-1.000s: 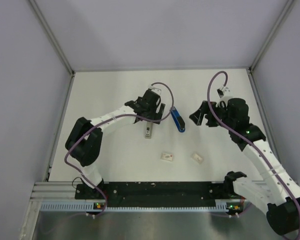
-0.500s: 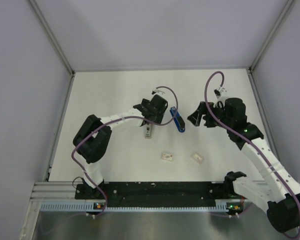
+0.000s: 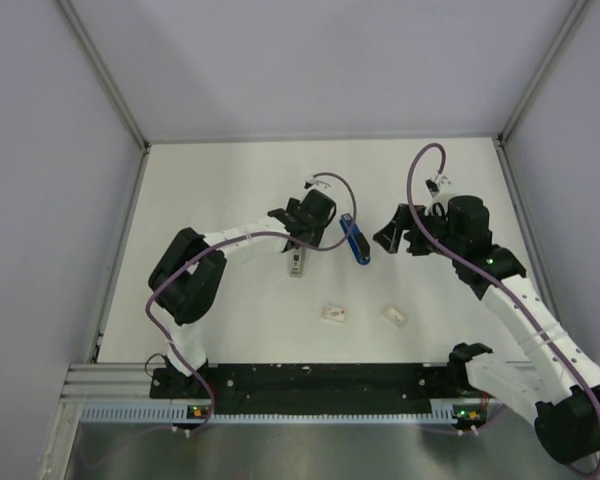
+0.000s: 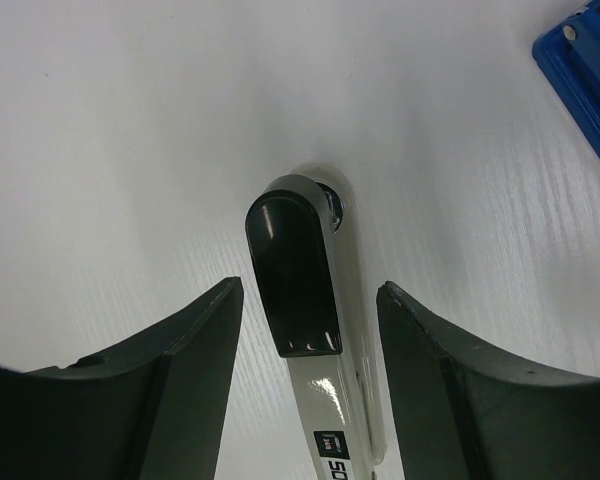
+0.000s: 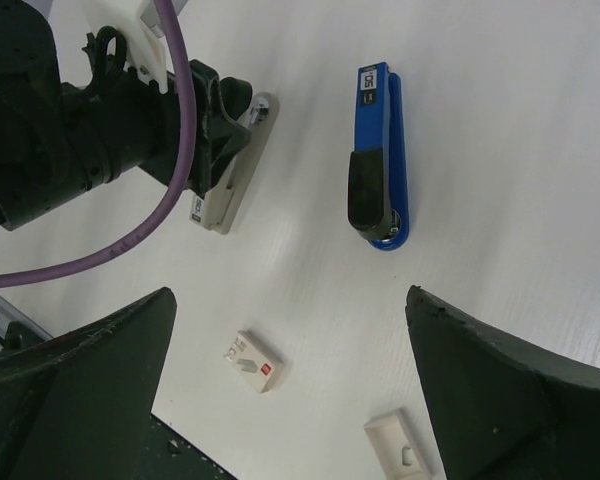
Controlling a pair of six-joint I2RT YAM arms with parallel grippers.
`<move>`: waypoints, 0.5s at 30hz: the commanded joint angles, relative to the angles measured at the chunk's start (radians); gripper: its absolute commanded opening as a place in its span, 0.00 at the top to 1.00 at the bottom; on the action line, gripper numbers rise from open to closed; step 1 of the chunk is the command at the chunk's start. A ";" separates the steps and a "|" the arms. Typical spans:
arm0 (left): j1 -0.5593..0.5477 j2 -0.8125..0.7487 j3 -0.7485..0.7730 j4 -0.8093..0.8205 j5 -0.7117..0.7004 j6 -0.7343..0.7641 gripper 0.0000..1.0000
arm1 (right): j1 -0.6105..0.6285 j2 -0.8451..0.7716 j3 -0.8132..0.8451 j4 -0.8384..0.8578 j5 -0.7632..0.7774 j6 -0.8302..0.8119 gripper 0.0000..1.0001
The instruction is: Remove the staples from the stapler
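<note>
Meanwhile the left gripper point(image 4: 310, 385) has slid its wide fingers astride the white stapler point(image 4: 293, 280) (seemingly the wrong one), leaving the blue stapler point(image 3: 354, 240) untouched mid-table point(image 3: 210, 180), near the right gripper point(image 3: 393, 234), also wide.

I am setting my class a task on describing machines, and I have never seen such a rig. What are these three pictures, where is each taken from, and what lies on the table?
Two robot arms are bolted at the near edge of a white table. Each ends in a two-finger gripper. One picture looks down from above and behind the arms. The other two come from small cameras on the wrists, so the dark shapes at their lower edges are each gripper's own fingers.

On the table lie a blue stapler, a white stapler, a left box and a right box, both small.

The left gripper is open, with a finger on either side of the white stapler and gaps showing. The right gripper is open too, looking down on the blue stapler. Nothing is held.
</note>
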 commanded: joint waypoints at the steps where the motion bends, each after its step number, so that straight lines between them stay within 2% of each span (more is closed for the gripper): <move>1: 0.001 0.024 0.035 0.034 0.015 0.010 0.38 | 0.015 0.004 0.002 0.035 0.002 -0.004 0.02; 4: 0.003 0.029 0.038 0.034 0.021 0.010 0.39 | 0.016 0.007 0.004 0.035 0.002 -0.004 0.02; 9: 0.012 0.029 0.033 0.036 0.030 0.006 0.50 | 0.021 0.011 0.004 0.034 0.005 -0.007 0.02; 12: 0.018 0.021 0.021 0.047 0.036 0.011 0.65 | 0.023 0.014 0.005 0.034 0.008 -0.007 0.02; 15: 0.020 0.018 0.015 0.054 0.045 0.023 0.85 | 0.023 0.017 0.004 0.031 0.008 -0.007 0.02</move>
